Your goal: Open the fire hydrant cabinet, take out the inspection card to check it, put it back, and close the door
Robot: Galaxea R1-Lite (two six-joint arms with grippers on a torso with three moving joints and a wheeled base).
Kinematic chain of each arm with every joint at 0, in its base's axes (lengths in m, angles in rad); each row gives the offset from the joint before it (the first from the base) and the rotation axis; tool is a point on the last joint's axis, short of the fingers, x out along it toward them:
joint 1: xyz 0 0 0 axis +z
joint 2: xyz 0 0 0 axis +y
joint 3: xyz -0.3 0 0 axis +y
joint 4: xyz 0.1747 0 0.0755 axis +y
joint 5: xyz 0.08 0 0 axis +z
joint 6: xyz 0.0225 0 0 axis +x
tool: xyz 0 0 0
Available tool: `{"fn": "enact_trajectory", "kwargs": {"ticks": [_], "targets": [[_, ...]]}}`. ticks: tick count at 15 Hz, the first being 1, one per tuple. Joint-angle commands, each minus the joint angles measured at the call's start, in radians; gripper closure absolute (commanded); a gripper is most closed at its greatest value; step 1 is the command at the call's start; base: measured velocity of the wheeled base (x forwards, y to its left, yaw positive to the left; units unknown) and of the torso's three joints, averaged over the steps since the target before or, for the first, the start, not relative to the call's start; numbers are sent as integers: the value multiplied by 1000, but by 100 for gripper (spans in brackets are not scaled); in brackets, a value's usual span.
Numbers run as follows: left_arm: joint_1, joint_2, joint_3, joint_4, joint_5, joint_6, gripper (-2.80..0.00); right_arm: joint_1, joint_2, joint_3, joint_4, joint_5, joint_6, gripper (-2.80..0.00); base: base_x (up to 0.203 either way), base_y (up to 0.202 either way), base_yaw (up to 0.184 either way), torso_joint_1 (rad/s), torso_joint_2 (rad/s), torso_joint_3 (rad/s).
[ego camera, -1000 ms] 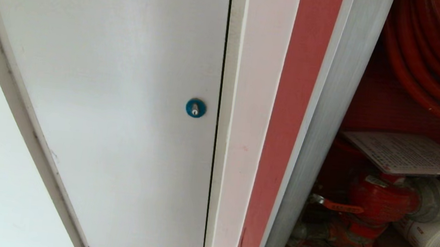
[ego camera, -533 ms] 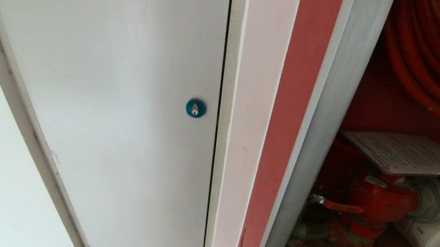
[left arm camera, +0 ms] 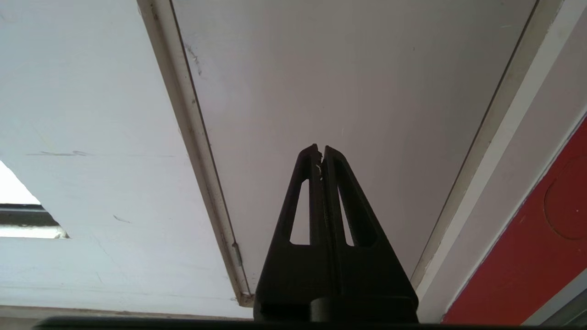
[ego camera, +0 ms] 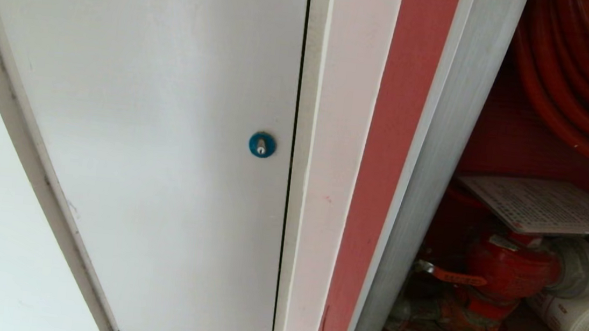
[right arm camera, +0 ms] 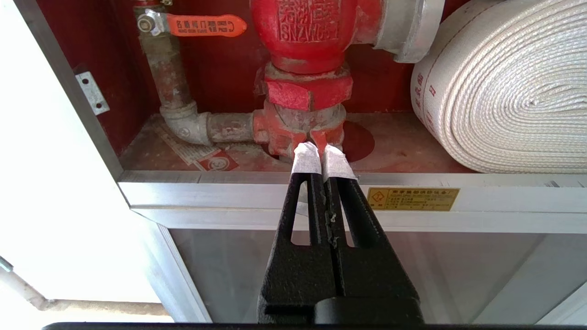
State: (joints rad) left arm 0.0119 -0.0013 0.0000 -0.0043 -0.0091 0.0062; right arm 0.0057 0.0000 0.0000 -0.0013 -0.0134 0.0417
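The fire hydrant cabinet [ego camera: 437, 147] stands open at the right of the head view, red inside behind its brushed aluminium frame. The inspection card [ego camera: 544, 206], a pale printed sheet, lies flat on top of the red valve [ego camera: 511, 267]. The cabinet's door is out of view. My right gripper [right arm camera: 322, 153] is shut and empty, its white-taped tips in front of the base of the valve [right arm camera: 305, 46], outside the cabinet's sill [right arm camera: 293, 188]. My left gripper [left arm camera: 321, 149] is shut and empty, pointing at a white door [left arm camera: 348, 91].
A red hose reel [ego camera: 585, 69] hangs above the card, and a white rolled hose [right arm camera: 513, 87] lies to the right of the valve. An orange lever handle [right arm camera: 206, 25] sits left of the valve. The white door carries a blue lock [ego camera: 262, 144]. A glass panel [right arm camera: 458, 275] lies below the sill.
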Motion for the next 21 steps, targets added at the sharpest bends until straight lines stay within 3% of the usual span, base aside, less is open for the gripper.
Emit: {"fn": "enact_trajectory", "kwargs": {"ticks": [1, 21], "targets": [[0, 0, 3, 0, 0, 0, 0, 0, -2, 0, 0, 0, 1, 0, 0, 0, 0, 0, 0, 0], [0, 0, 3, 0, 0, 0, 0, 0, -3, 0, 0, 0, 0, 0, 0, 0, 0, 0, 0, 0]]}}
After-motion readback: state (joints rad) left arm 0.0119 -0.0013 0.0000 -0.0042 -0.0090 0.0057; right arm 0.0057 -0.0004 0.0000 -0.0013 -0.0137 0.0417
